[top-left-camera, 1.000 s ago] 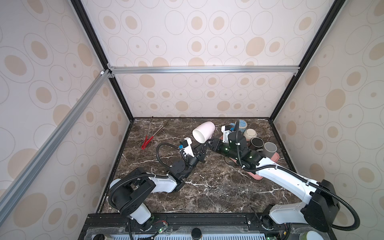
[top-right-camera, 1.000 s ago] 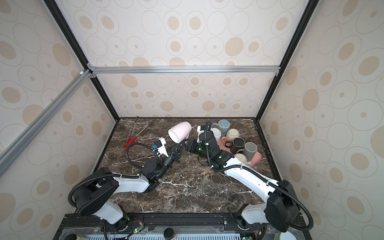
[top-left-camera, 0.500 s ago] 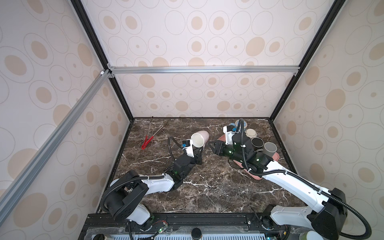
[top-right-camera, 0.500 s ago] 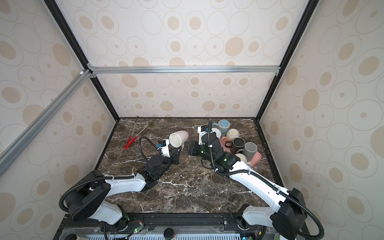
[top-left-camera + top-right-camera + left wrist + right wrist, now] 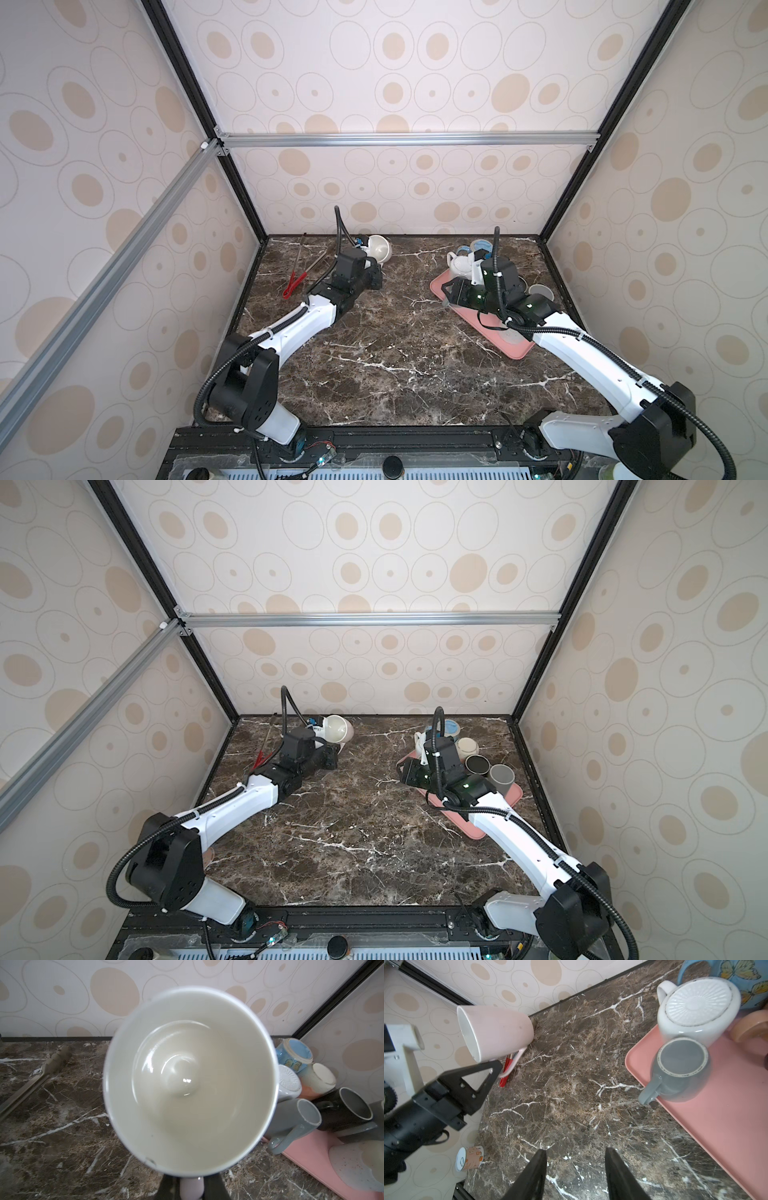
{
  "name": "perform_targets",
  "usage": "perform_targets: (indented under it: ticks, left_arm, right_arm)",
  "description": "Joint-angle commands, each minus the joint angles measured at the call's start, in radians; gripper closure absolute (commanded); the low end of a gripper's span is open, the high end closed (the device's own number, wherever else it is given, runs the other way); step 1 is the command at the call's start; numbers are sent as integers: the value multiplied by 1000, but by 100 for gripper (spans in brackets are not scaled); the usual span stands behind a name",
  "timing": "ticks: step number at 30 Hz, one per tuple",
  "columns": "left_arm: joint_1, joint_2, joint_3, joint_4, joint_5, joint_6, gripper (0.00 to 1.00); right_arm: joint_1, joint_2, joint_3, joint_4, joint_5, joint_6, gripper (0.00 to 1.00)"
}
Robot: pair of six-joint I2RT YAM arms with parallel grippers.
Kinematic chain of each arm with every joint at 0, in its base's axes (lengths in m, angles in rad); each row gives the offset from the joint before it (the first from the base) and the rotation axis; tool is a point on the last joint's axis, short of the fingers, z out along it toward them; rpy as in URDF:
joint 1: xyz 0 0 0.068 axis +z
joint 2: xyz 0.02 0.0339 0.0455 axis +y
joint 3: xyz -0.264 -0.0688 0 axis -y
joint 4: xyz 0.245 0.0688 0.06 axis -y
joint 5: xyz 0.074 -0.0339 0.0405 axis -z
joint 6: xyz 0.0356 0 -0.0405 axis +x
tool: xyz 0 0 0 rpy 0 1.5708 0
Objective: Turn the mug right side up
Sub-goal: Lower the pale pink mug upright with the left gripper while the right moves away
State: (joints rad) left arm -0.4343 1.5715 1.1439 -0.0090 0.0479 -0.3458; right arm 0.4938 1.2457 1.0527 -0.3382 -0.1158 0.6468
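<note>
Currently, left gripper (image 5: 191, 1180) pinches the pink mug (image 5: 380, 248) by its handle (image 5: 191, 1188), tilted at frame centre in a top view; right gripper (image 5: 575, 1150) stands spread, empty, above table (image 5: 571, 1095).

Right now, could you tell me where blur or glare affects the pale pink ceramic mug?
Left wrist view: the pale pink ceramic mug fills the frame, rim smeared soft, bright glint on its inner bottom. Right wrist view: mug outline clear, black fingers soft at the edge. Both top views: small, no glare.

Marble table (image 5: 395, 365): pink tray (image 5: 716, 1126), red tongs (image 5: 296, 276), maybe paper cup (image 5: 469, 1158).
</note>
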Motion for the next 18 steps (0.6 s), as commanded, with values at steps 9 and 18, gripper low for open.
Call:
perform_targets:
  ticks: [9, 18]
  left_arm:
    - [143, 355, 458, -468, 164, 199, 100]
    - [233, 548, 726, -682, 137, 242, 100]
  right_arm:
    - [-30, 12, -28, -52, -74, -16, 50]
    - [-47, -19, -71, -77, -71, -22, 49]
